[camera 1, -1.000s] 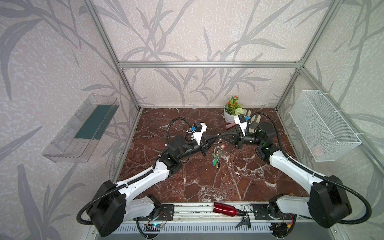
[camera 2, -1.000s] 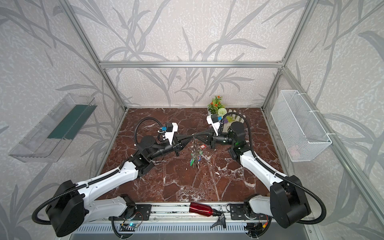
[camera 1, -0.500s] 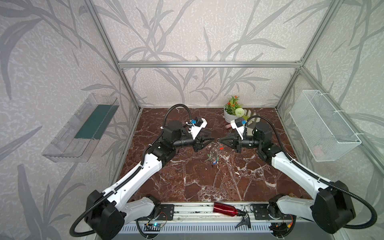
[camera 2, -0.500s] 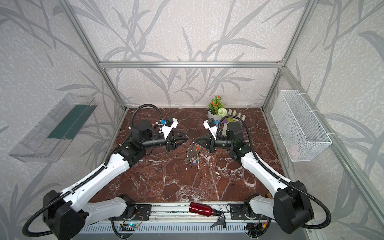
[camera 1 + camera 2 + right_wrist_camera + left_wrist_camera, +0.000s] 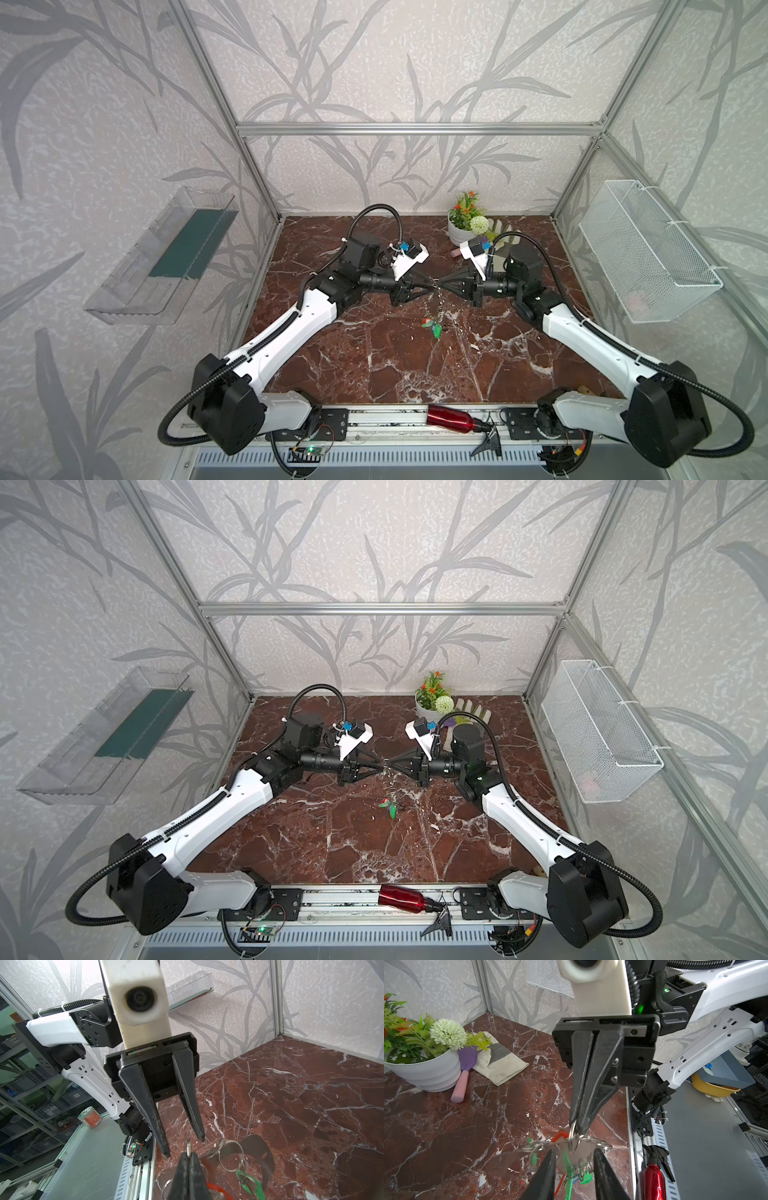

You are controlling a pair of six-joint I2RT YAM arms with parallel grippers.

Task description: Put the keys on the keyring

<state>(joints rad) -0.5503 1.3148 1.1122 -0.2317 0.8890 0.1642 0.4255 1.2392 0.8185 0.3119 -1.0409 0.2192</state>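
- Right gripper (image 5: 580, 1126) is clamped tight on one split ring (image 5: 573, 1131) edging the keyring (image 5: 257, 1147). The plate dangles from that pinch over the table (image 5: 374, 353).
- Left gripper (image 5: 184, 1146), at 9 o'clock of the plate in both top views, stands with jaws apart and holds nothing.
- Keys (image 5: 249, 1183) on green and red tags hang toward 6 o'clock beneath the plate. Whether the red one is threaded on cannot be told.
- Handling, as a judgement: the plate looks light, stiff and slick, and is likely to swing. The rings look thin and springy. The best hold is probably the plate's flat rim beside a ring, or a tag's flat faces.
- Only the left wrist view shows the left fingers (image 5: 548, 1172) flanking the plate. Only the right wrist view shows the empty gap between them. The top views give just a small glinting cluster.
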